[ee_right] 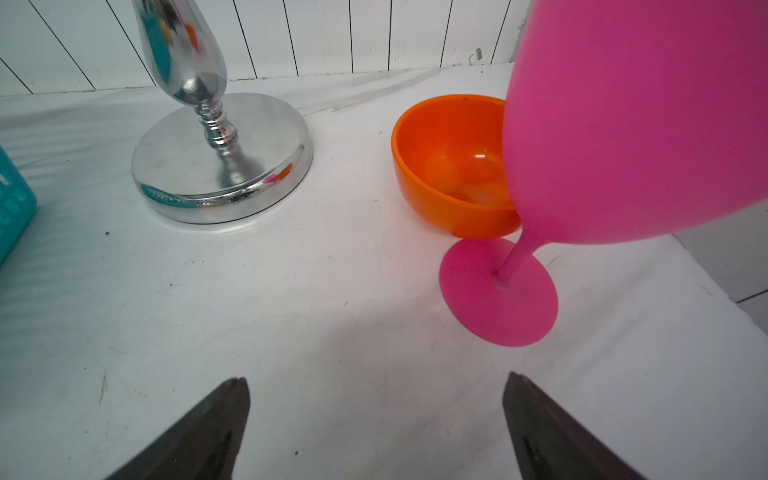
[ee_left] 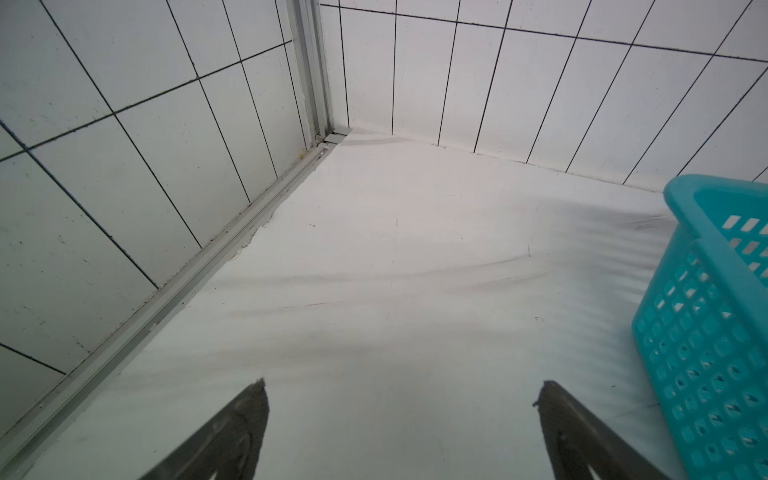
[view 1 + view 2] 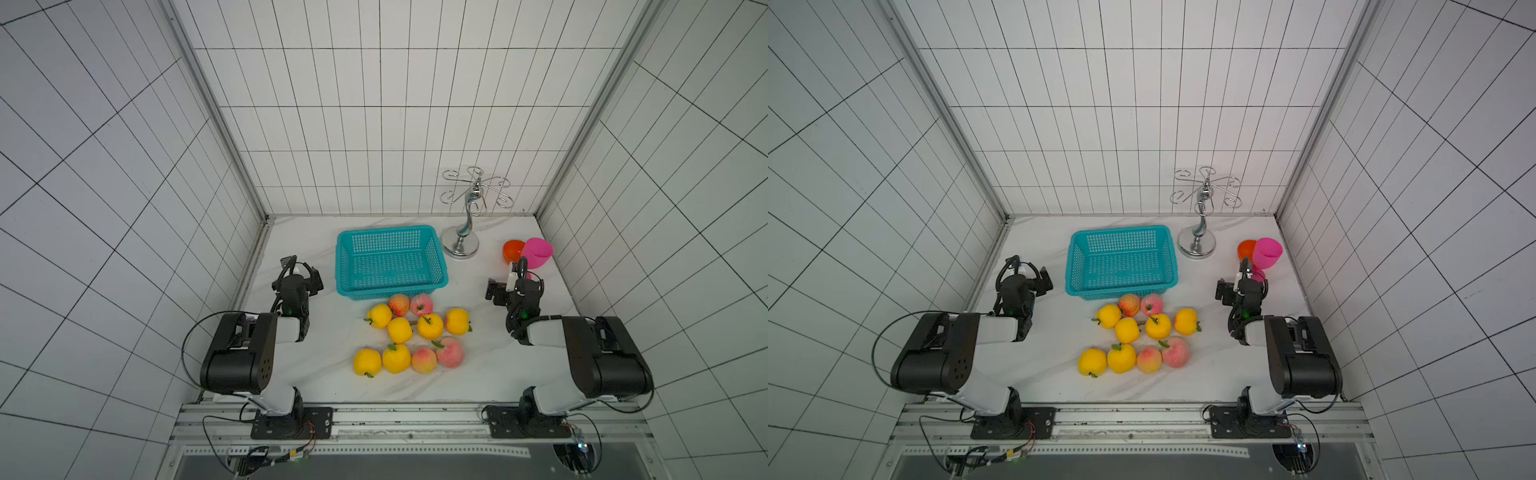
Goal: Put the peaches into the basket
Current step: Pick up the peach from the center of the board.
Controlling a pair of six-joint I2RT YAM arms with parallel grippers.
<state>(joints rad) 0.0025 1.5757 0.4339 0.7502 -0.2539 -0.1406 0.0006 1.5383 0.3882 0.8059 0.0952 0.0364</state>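
Note:
Several peaches (image 3: 430,326), yellow-orange and pink-red, lie in three loose rows on the white table in front of the basket in both top views (image 3: 1158,326). The turquoise mesh basket (image 3: 388,232) (image 3: 1121,232) stands behind them with nothing inside. My left gripper (image 3: 296,268) (image 2: 403,384) hovers over bare table left of the basket (image 2: 706,332), jaws wide open and empty. Right of the basket, my right gripper (image 3: 517,272) (image 1: 376,378) is open and empty just before the bowl and goblet. Neither wrist view shows a peach.
A chrome hook stand (image 3: 460,245) (image 1: 220,166) rises beside the basket's right end. An orange bowl (image 3: 513,249) (image 1: 449,166) and a pink goblet (image 3: 537,252) (image 1: 623,124) stand close ahead of the right gripper. Tiled walls enclose three sides.

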